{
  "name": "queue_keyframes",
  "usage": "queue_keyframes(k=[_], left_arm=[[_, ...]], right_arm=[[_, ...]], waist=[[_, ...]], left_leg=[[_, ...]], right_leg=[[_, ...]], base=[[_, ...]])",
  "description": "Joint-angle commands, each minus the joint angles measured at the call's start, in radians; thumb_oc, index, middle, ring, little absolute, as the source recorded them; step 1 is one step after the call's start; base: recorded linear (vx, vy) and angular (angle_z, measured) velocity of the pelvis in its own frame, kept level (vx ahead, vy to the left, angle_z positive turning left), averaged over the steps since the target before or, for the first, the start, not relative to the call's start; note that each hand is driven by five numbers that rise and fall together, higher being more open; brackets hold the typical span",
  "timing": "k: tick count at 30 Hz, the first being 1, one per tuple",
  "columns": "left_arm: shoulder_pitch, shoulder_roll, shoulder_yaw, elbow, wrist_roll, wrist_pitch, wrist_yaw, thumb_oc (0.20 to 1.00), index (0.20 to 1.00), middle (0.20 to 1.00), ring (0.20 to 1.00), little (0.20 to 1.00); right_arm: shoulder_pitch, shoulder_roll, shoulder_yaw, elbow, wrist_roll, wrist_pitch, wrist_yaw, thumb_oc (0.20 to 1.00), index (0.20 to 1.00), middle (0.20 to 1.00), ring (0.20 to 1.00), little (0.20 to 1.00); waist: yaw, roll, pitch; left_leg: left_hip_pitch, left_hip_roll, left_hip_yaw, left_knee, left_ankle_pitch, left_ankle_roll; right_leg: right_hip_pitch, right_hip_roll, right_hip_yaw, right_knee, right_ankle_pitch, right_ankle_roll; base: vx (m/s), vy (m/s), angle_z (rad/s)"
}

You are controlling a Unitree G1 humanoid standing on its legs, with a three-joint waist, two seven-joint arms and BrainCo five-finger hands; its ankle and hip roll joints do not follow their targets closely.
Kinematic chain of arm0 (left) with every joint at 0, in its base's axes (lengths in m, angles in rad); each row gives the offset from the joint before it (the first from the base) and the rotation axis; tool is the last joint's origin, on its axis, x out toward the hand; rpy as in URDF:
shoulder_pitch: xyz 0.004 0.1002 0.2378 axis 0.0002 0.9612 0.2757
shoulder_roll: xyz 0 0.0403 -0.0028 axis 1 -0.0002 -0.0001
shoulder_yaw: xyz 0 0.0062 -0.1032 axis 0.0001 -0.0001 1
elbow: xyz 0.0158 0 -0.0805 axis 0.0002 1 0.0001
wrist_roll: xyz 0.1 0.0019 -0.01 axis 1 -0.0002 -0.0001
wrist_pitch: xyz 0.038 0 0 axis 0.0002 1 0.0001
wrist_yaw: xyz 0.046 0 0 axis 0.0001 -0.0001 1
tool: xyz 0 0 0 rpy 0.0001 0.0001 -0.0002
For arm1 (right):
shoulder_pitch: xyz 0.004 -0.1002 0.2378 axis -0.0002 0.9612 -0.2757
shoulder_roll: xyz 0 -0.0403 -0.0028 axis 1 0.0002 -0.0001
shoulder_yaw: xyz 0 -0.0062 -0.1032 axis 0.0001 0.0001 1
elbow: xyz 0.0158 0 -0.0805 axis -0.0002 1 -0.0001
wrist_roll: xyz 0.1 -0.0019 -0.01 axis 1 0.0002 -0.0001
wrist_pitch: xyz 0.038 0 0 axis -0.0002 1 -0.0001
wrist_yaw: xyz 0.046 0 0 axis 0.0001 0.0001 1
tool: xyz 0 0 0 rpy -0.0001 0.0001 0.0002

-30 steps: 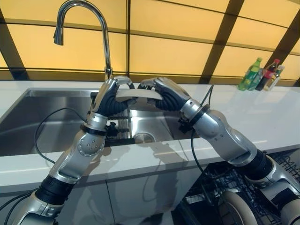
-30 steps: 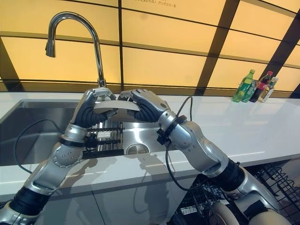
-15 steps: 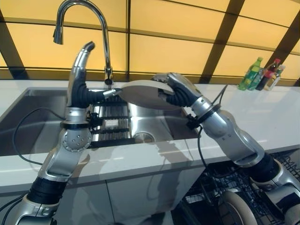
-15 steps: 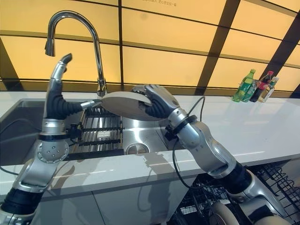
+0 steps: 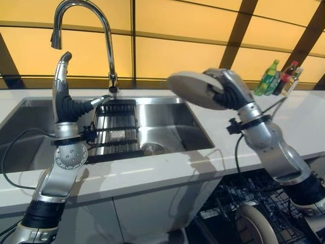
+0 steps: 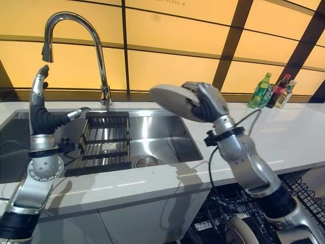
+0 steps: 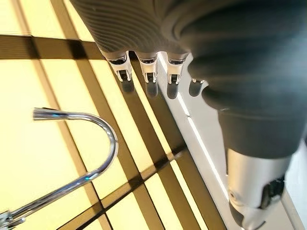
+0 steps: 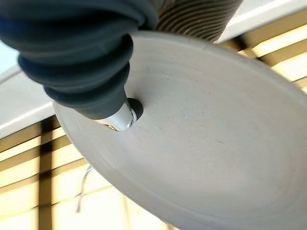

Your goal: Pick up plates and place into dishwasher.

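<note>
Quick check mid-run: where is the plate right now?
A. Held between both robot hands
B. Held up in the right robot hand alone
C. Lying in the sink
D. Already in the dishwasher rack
B: the right robot hand grips the plate above the counter, while the left robot hand stands open over the sink.

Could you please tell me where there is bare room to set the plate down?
Bare white counter lies between the sink and the bottles, under the right hand holding the plate. The sink's right half is open; its left holds a rack, by the left hand.
</note>
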Motion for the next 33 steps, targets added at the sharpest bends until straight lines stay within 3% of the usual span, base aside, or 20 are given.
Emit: queue_keyframes(k=[1,11,16,20,23,27,29,33], left_arm=[[0.019,-0.002,0.032,0.073,-0.038,-0.047,0.037,1.000,1.000,1.000,1.000,1.000],[0.090,0.026,0.122,0.146,-0.073,-0.025,0.132,1.000,1.000,1.000,1.000,1.000],[0.120,0.032,0.151,0.175,-0.081,-0.012,0.146,1.000,1.000,1.000,1.000,1.000],[0.150,0.033,0.173,0.184,-0.071,-0.014,0.112,1.000,1.000,1.000,1.000,1.000],[0.172,0.035,0.200,0.195,-0.067,-0.021,0.088,1.000,1.000,1.000,1.000,1.000],[0.212,0.054,0.245,0.207,-0.070,-0.031,0.066,1.000,1.000,1.000,1.000,1.000],[0.224,0.061,0.259,0.212,-0.080,-0.035,0.064,1.000,1.000,1.000,1.000,1.000],[0.123,0.100,0.204,0.260,-0.094,-0.035,0.145,1.000,1.000,1.000,1.000,1.000]], right_arm=[[0.014,-0.097,-0.114,-0.001,-0.062,-0.038,-0.098,0.200,0.200,0.200,0.200,0.200],[0.251,-0.126,-0.330,0.118,-0.077,-0.124,-0.211,0.200,0.200,0.200,0.200,0.200],[0.329,-0.110,-0.378,0.165,-0.075,-0.163,-0.262,0.200,0.200,0.200,0.200,0.200],[0.378,-0.101,-0.405,0.220,-0.075,-0.148,-0.281,0.200,0.200,0.200,0.200,0.200],[0.398,-0.096,-0.415,0.269,-0.078,-0.141,-0.289,0.200,0.200,0.200,0.200,0.200],[0.446,-0.078,-0.428,0.327,-0.062,-0.127,-0.304,0.200,0.200,0.200,0.200,0.200],[0.461,-0.073,-0.428,0.347,-0.054,-0.112,-0.302,0.200,0.200,0.200,0.200,0.200],[0.359,-0.090,-0.349,0.491,-0.012,-0.113,-0.415,0.200,0.200,0.200,0.200,0.200]], waist=[[-0.043,0.068,-0.047],[-0.150,0.070,-0.033],[-0.166,0.067,-0.023],[-0.169,0.063,-0.012],[-0.171,0.065,0.000],[-0.185,0.070,0.045],[-0.187,0.065,0.063],[-0.188,0.070,0.133]], left_leg=[[-0.020,0.003,0.080,-0.099,0.082,0.029],[0.018,-0.002,0.157,-0.110,0.051,0.048],[0.024,-0.017,0.161,-0.102,0.039,0.061],[0.022,-0.038,0.154,-0.082,0.026,0.077],[0.018,-0.053,0.143,-0.068,0.018,0.090],[0.004,-0.071,0.125,-0.013,-0.004,0.112],[-0.008,-0.081,0.116,0.007,-0.007,0.115],[-0.112,-0.080,0.117,0.049,-0.014,0.109]], right_leg=[[0.090,-0.039,0.010,0.083,-0.171,0.067],[0.078,-0.041,0.124,0.022,-0.122,0.082],[0.068,-0.055,0.168,0.009,-0.105,0.092],[0.059,-0.072,0.181,0.020,-0.099,0.102],[0.039,-0.087,0.185,0.068,-0.112,0.109],[-0.028,-0.087,0.195,0.235,-0.163,0.112],[-0.050,-0.087,0.205,0.240,-0.153,0.115],[-0.127,-0.089,0.247,0.160,-0.091,0.131]], base=[[0.03,-0.005,-0.09],[0.01,-0.010,-0.32],[0.04,-0.004,-0.40],[0.06,0.036,-0.14],[0.07,0.053,0.01],[0.07,0.004,0.03],[0.03,-0.124,0.02],[-0.21,-0.225,0.00]])
